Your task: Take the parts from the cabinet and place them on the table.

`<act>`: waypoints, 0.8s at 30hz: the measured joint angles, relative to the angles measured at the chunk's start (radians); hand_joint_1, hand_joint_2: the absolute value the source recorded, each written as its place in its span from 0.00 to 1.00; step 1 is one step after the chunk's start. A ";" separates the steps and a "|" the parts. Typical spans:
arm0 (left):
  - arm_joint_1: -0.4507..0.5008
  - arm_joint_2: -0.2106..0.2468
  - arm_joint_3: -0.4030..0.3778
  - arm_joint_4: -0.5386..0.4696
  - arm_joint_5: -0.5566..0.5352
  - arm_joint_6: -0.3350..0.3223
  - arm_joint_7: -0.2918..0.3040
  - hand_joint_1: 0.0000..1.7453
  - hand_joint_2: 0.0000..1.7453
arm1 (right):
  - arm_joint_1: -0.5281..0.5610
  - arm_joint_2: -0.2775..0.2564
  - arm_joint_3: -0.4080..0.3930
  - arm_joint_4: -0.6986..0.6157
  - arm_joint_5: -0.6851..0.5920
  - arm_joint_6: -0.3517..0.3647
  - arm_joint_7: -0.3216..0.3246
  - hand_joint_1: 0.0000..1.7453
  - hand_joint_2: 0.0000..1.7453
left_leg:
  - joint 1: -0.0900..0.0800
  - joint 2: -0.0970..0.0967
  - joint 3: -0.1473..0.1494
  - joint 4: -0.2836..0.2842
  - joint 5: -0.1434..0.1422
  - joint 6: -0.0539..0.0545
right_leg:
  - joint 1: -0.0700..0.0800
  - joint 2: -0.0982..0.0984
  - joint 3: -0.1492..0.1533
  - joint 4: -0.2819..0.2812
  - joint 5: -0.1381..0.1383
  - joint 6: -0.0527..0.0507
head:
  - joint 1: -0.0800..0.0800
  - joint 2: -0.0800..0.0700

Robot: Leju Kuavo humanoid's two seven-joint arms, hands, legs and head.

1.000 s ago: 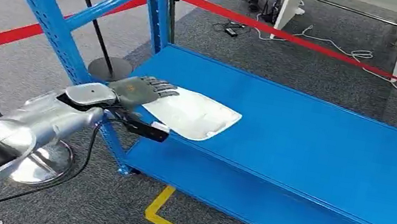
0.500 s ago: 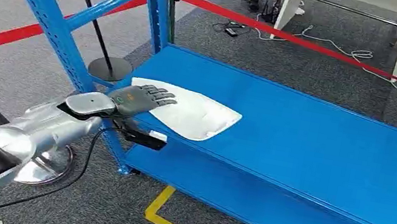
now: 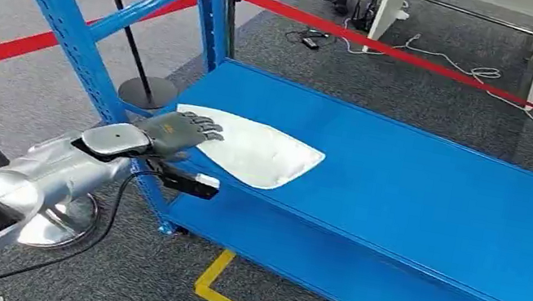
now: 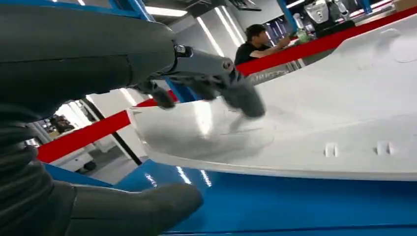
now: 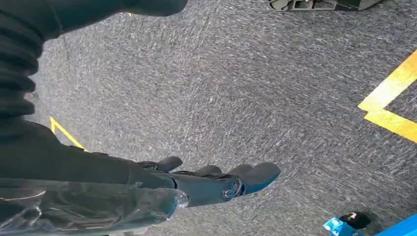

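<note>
On the blue shelf (image 3: 406,183), left hand (image 3: 171,132) brackets the white part (image 3: 262,154), fingers over, thumb under, not yet clamped; it should squeeze squarely before lifting.

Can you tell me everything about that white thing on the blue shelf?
The white part looks like smooth, glossy plastic, flat and wide, rounded at one end and narrowing at the other. It lies flat at the near left end of the blue shelf. The left hand reaches over its narrow end, dark fingers above its top and thumb below the edge.
</note>
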 joint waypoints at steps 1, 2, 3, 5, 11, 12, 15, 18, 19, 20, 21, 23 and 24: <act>0.000 0.000 0.001 0.000 0.000 0.001 0.000 1.00 1.00 | 0.000 0.000 0.000 0.000 0.000 0.001 0.000 0.00 1.00 | 0.000 0.000 0.000 0.000 0.000 0.000 | 0.000 0.000 0.000 0.000 0.000 0.000 | 0.000 0.000; 0.000 0.002 0.001 0.000 0.000 0.001 0.000 1.00 1.00 | 0.000 0.000 0.000 0.000 0.000 0.002 -0.001 0.00 1.00 | 0.000 0.000 0.000 0.000 0.000 0.000 | 0.000 0.000 0.000 0.000 0.000 0.000 | 0.000 0.000; 0.000 0.002 0.001 0.000 0.000 0.001 0.000 1.00 1.00 | 0.000 0.000 0.000 0.000 0.000 0.002 -0.001 0.00 1.00 | 0.000 0.000 0.000 0.000 0.000 0.000 | 0.000 0.000 0.000 0.000 0.000 0.000 | 0.000 0.000; 0.000 0.003 0.001 0.000 0.000 0.001 0.000 1.00 1.00 | 0.000 0.000 0.000 0.000 0.000 0.003 -0.003 0.00 1.00 | 0.000 0.000 0.000 0.000 0.000 0.000 | 0.000 0.000 0.000 0.000 0.000 0.000 | 0.000 0.000; 0.000 0.003 0.001 0.000 -0.001 0.000 0.000 1.00 1.00 | 0.000 0.000 -0.003 0.000 0.000 0.004 -0.004 0.00 1.00 | 0.000 0.000 0.000 0.000 0.000 0.000 | 0.000 0.000 0.000 0.000 0.000 0.000 | 0.000 0.000; 0.000 0.003 0.001 0.000 -0.001 0.000 0.000 1.00 1.00 | 0.000 0.000 -0.003 0.000 0.000 0.004 -0.004 0.00 1.00 | 0.000 0.000 0.000 0.000 0.000 0.000 | 0.000 0.000 0.000 0.000 0.000 0.000 | 0.000 0.000; 0.000 0.003 0.001 0.000 -0.001 0.000 0.000 1.00 1.00 | 0.000 0.000 -0.004 0.000 0.000 0.004 -0.004 0.00 1.00 | 0.000 0.000 0.000 0.000 0.000 0.000 | 0.000 0.000 0.000 0.000 0.000 0.000 | 0.000 0.000; 0.001 0.003 0.001 0.000 -0.002 -0.001 0.000 0.97 1.00 | 0.000 0.000 -0.004 0.000 -0.002 0.004 -0.004 0.00 1.00 | 0.000 0.000 0.000 0.000 0.000 0.000 | 0.000 0.000 0.000 0.000 0.000 0.000 | 0.000 0.000; 0.001 0.004 0.001 0.000 -0.002 -0.001 0.000 0.95 1.00 | 0.000 0.000 -0.004 0.000 -0.002 0.004 -0.004 0.00 1.00 | 0.000 0.000 0.000 0.000 0.000 0.000 | 0.000 0.000 0.000 0.000 0.000 0.000 | 0.000 0.000; 0.002 0.005 0.001 0.000 -0.002 -0.001 0.000 0.95 1.00 | 0.000 0.000 -0.004 0.000 -0.002 0.004 -0.004 0.00 1.00 | 0.000 0.000 0.000 0.000 0.000 0.000 | 0.000 0.000 0.000 0.000 0.000 0.000 | 0.000 0.000; 0.003 0.005 0.001 0.000 -0.002 -0.001 0.000 0.91 1.00 | 0.000 0.000 -0.005 0.000 -0.002 0.004 -0.004 0.00 1.00 | 0.000 0.000 0.000 0.000 0.000 0.000 | 0.000 0.000 0.000 0.000 0.000 0.000 | 0.000 0.000; 0.004 0.005 0.001 0.000 -0.002 -0.001 0.000 0.84 1.00 | 0.000 0.000 -0.005 0.000 -0.003 0.004 -0.004 0.00 1.00 | 0.000 0.000 0.000 0.000 0.000 0.000 | 0.000 0.000 0.000 0.000 0.000 0.000 | 0.000 0.000; 0.004 0.005 0.001 0.000 -0.002 -0.001 0.000 0.48 1.00 | 0.000 0.000 -0.005 0.000 -0.003 0.004 -0.004 0.00 1.00 | 0.000 0.000 0.000 0.000 0.000 0.000 | 0.000 0.000 0.000 0.000 0.000 0.000 | 0.000 0.000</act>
